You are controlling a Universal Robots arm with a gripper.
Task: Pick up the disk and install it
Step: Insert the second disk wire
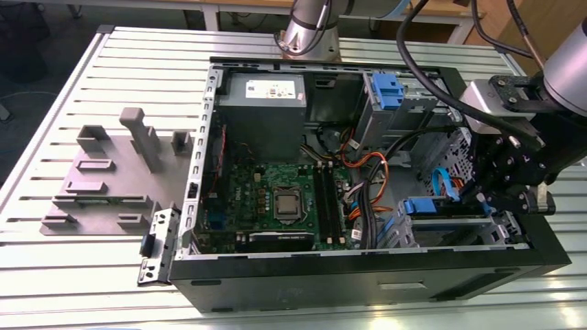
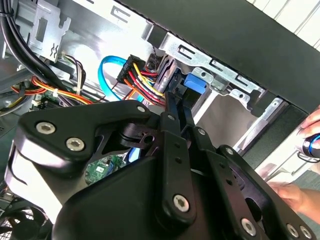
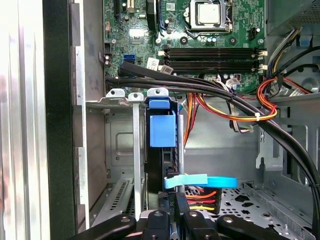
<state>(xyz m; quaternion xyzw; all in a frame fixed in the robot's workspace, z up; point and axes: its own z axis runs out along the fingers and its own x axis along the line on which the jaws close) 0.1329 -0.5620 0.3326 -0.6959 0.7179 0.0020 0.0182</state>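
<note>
A slatted metal desk [image 1: 137, 75] fills most of the exterior view, carrying an open black computer case [image 1: 367, 275] at centre and right and a grey fixture plate [image 1: 110, 179] at left. Inside the case, a green motherboard [image 1: 275, 199] sits at centre frame, a grey power supply [image 1: 266, 103] above it, and a drive cage [image 1: 394, 103] with a blue clip toward the upper right.

The black end effector [image 1: 500, 196] reaches into the case at the right edge of the frame. The disk [image 1: 431, 206] stands on edge in the lower-right bay, just left of it. In the first wrist view the blue carrier of the disk [image 3: 162, 130] sits at centre, directly above the end effector [image 3: 175, 212], whose fingers [image 3: 161, 220] lie clenched together against its lower edge. A hand [image 2: 295, 192] appears at lower right in the second wrist view.
</note>
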